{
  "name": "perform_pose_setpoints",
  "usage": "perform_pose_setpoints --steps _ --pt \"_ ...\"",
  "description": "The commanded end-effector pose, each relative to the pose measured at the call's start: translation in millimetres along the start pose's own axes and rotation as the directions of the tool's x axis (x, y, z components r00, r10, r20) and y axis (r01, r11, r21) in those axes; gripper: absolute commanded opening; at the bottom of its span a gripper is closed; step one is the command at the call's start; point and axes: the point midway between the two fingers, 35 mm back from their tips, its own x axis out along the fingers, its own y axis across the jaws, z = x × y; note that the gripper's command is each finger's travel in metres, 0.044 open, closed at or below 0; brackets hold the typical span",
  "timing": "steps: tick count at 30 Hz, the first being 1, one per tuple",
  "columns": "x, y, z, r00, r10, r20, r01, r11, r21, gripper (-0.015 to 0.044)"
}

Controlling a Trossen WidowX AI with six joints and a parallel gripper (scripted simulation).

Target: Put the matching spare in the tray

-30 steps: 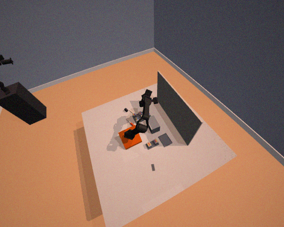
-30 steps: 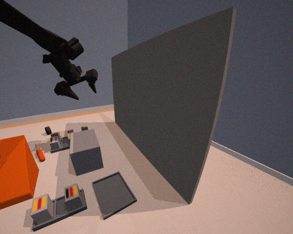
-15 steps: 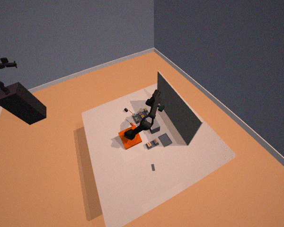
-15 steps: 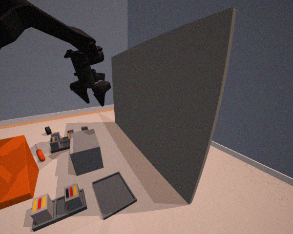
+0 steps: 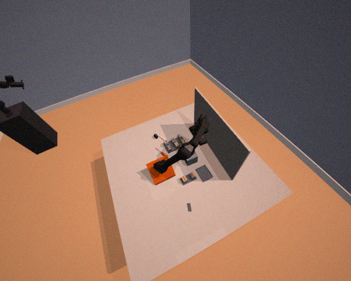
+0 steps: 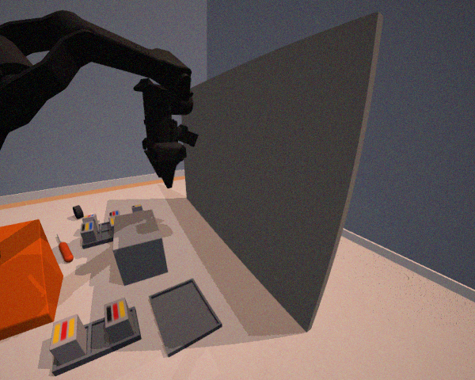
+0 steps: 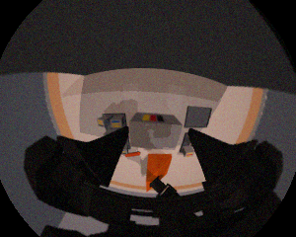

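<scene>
The mounted unit is a grey box. Its back shows in the wrist view, with a printed code of yellow, red and black bars, left to right there. My gripper is open and empty, pointing down high above and behind the unit. The flat grey tray is empty. Beside it a holder carries a yellow-red-yellow spare and a black-red-yellow spare, as read in the exterior view. Several more spares stand at the far holder, partly hidden by the unit.
A tall dark panel stands close behind my gripper. An orange block is under the arm's base. A red-handled screwdriver and a black round object lie near the far holder.
</scene>
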Motion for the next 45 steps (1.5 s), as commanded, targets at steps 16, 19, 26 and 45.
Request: perform_pose_setpoints --steps 16,19,26,45 --pt "58 -5 1 1.000 -0.015 -0.007 0.015 0.999 0.043 0.0440" --pt "58 -5 1 1.000 -0.015 -0.007 0.015 0.999 0.043 0.0440" --pt "68 -5 1 1.000 -0.015 -0.007 0.016 0.999 0.043 0.0440" --pt "53 -111 -52 1.000 -0.010 -0.009 0.014 0.731 0.682 0.0440"
